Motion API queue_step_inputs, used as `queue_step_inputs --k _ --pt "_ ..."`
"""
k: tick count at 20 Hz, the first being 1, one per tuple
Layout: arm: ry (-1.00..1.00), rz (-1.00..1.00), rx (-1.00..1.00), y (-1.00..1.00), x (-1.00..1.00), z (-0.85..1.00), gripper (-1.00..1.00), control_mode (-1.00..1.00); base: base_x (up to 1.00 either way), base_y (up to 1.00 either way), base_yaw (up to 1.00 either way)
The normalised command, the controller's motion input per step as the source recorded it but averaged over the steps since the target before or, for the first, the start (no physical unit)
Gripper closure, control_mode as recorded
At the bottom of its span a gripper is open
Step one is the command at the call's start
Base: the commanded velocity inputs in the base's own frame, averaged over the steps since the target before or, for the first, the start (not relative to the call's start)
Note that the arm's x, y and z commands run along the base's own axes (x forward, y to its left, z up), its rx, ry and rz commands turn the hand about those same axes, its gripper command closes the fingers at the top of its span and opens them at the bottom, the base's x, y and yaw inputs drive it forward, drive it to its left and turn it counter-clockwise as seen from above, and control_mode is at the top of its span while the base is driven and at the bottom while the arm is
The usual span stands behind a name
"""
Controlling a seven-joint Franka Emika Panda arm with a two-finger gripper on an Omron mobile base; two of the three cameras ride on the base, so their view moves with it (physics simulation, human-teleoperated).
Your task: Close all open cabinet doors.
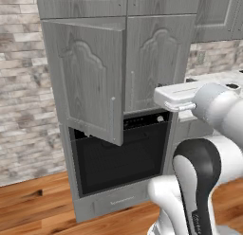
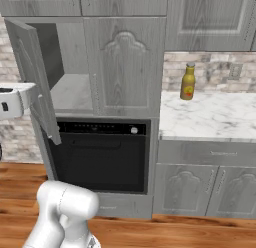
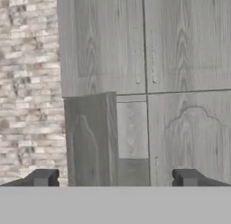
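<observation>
Directly above the black oven [image 2: 100,157], 1 grey cabinet door [image 1: 88,82] stands swung out on its left-side hinges, its free edge and slim silver handle [image 1: 112,116] hanging out over the oven's top edge. Its twin door [image 2: 124,67], just to the right above the oven, sits flush and shut, as do the doors higher up. Behind the open door, the cabinet's inside [image 2: 70,87] looks bare, with a plain grey shelf and nothing on it. To the right of the oven, a yellow bottle [image 2: 188,81] stands on the marble counter [image 2: 210,117], away from the work. Seen from the hand camera, the gripper [image 3: 115,178] is spread wide and holds nothing, its 2 dark fingertips [image 3: 43,177] straddling the view of the open door's edge, apparently not yet touching it. That aim probably suits pushing the door's outer face back toward the oven cabinet.
</observation>
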Motion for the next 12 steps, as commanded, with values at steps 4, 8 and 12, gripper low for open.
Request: queue_step_inputs --k 4,8,12 --pt "0.0 -0.42 -0.12 0.53 0.3 0.0 -1.0 -1.0 0.0 0.0 0.0" --pt "0.0 -0.5 -0.13 0.56 0.45 0.0 -1.0 -1.0 0.0 0.0 0.0" --pt "0.03 -0.45 -0.1 0.52 0.48 0.0 -1.0 -1.0 0.0 0.0 0.0"
